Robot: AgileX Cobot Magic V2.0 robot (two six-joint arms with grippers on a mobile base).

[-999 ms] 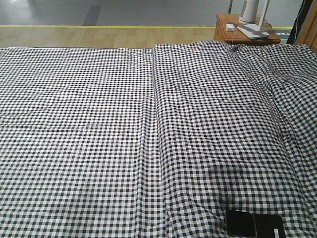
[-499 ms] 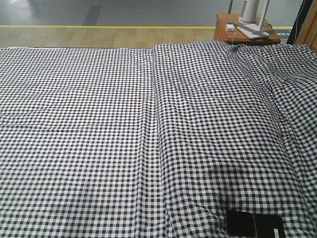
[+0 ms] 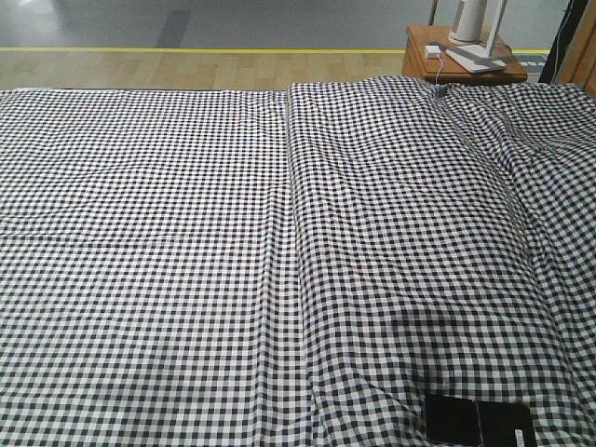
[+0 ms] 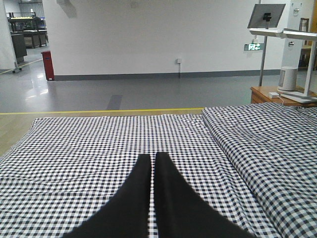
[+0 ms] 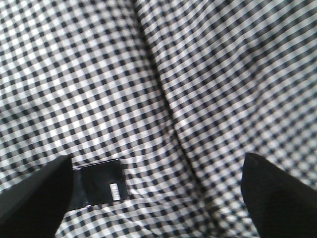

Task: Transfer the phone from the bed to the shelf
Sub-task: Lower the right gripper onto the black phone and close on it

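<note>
Item: phone [image 3: 480,422]; lies flat on the bed [image 3: 186,233], at the near edge toward the right corner; not yet gripped.
Right fingers [image 5: 277,198]: spread wide above the sheet; phone off-centre, just beside one finger.
Left fingers [image 4: 138,198]: pressed together, holding nothing, over the bed.
Shelf: not in view.
Step, as I judge it: pre-grasp approach; next I would centre over the phone, descend and pinch its edges without snagging the sheet.

I count 1 bed [image 3: 186,233], 1 phone [image 3: 479,422], 1 brown side table [image 3: 421,67], 1 white plug block [image 3: 433,50], 1 yellow floor line [image 3: 186,49], 1 red bin [image 4: 48,65], 1 green wall sign [image 4: 252,47], and 2 grippers with 2 fingers each: the left gripper [image 4: 151,156] and the right gripper [image 5: 156,159].
</note>
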